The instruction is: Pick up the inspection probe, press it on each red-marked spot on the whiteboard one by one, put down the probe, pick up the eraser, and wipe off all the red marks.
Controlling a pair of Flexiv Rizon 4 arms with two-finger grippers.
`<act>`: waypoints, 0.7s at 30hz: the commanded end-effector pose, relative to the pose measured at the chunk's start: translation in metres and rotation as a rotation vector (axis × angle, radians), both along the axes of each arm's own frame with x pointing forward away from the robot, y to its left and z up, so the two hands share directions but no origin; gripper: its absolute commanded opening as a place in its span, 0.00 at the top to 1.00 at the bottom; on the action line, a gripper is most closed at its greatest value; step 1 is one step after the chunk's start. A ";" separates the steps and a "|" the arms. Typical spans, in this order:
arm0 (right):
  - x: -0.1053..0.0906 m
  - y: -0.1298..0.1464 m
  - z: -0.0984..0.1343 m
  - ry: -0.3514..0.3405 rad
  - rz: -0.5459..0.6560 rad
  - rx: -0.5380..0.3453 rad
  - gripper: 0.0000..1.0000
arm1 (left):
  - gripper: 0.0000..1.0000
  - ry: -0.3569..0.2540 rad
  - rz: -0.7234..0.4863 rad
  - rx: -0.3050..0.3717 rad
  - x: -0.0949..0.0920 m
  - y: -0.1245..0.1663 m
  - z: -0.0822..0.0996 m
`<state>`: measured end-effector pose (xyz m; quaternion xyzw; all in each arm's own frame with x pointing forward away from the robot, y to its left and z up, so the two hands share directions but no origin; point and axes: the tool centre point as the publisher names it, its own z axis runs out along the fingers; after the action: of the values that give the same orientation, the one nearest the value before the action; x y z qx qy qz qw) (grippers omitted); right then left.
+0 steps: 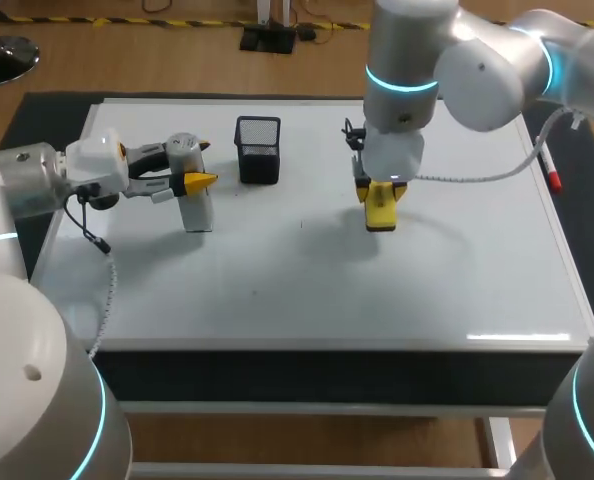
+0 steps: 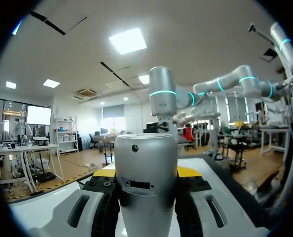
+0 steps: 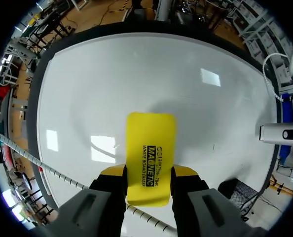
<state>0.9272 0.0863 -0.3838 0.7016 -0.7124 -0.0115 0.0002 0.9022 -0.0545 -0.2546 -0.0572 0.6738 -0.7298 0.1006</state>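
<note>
- Our right end effector (image 3: 149, 172) is clamped on the yellow eraser (image 3: 150, 148). One finger presses each long edge, and most of the block juts out ahead of the tips. We judge this grip leaves the wiping face free to meet the board.
- Seen from the head camera, the eraser points down at the whiteboard (image 1: 457, 280). It is well off from the black mesh basket (image 1: 258, 150), on the right arm's side and a little nearer to us. It is low, but we cannot tell whether it touches the board.
- Our left end effector (image 2: 146, 171) is closed on the grey inspection probe (image 2: 146, 192), gripping its body from both sides. The probe stands roughly upright just beside the basket, on the left arm's side and slightly nearer to us. Its foot is at or just above the board.
- The probe has not been put down, yet the eraser is already in the grip. We judge that holding the probe near the basket keeps it out of the wiping path.
- We see no red marks on the board. A faint small tick lies between the basket and the eraser, and we cannot tell its colour.
- A red-capped marker (image 1: 553, 178) lies far from the basket, past the eraser. The right arm's cable (image 1: 477, 178) hangs near it. Only the basket stands tall enough to block a sweep.
</note>
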 end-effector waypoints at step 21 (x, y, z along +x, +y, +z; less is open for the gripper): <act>0.131 0.011 -0.024 0.017 -0.004 -0.012 1.00 | 1.00 -0.001 0.000 -0.001 0.000 0.000 0.000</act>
<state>1.0455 0.0948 -0.4090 0.6976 -0.7164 -0.0082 -0.0048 0.9022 -0.0544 -0.2545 -0.0572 0.6738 -0.7298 0.1006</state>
